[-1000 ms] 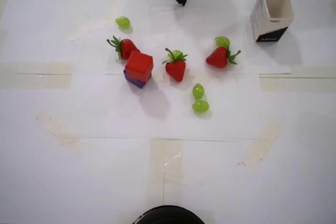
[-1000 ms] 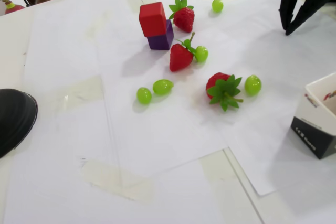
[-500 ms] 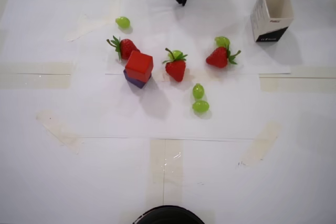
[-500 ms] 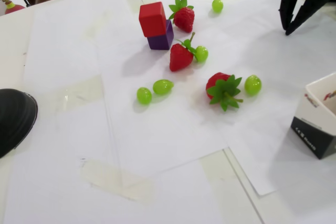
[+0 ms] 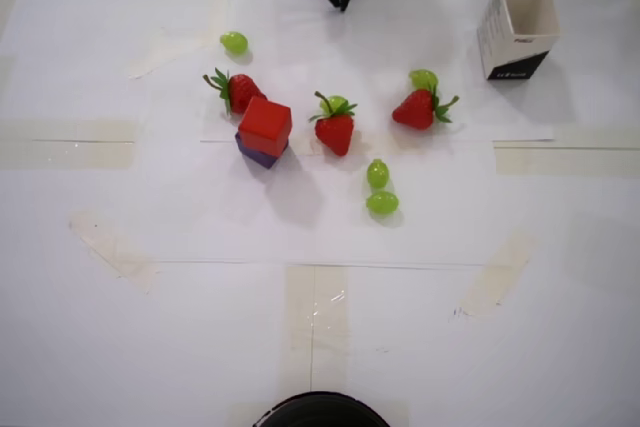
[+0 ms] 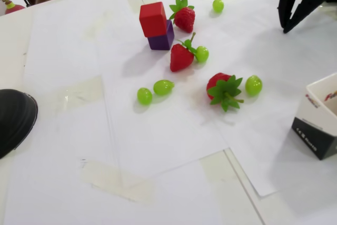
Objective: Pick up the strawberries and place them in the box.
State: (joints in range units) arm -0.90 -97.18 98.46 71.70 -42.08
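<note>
Three red strawberries with green tops lie on the white paper. In the overhead view they sit at left (image 5: pixel 243 93), middle (image 5: pixel 336 131) and right (image 5: pixel 415 109). The fixed view shows the same three (image 6: pixel 185 18) (image 6: pixel 181 58) (image 6: pixel 218 85). The box (image 5: pixel 496 32), a white carton with a black base band, stands upright at the far right (image 6: pixel 315 126). My black gripper (image 5: pixel 339 5) hangs at the far edge, well apart from all fruit (image 6: pixel 285 29). Its fingertips meet, with nothing held.
A red cube (image 5: pixel 265 125) sits on a purple block (image 5: pixel 255 153), touching the left strawberry. Several green grapes lie around, one (image 5: pixel 234 42) at far left and two (image 5: pixel 380 189) in front of the middle strawberry. A black round object (image 6: pixel 13 119) sits at the near edge.
The gripper has shifted slightly along the far edge. The fruit, cube and box have not moved.
</note>
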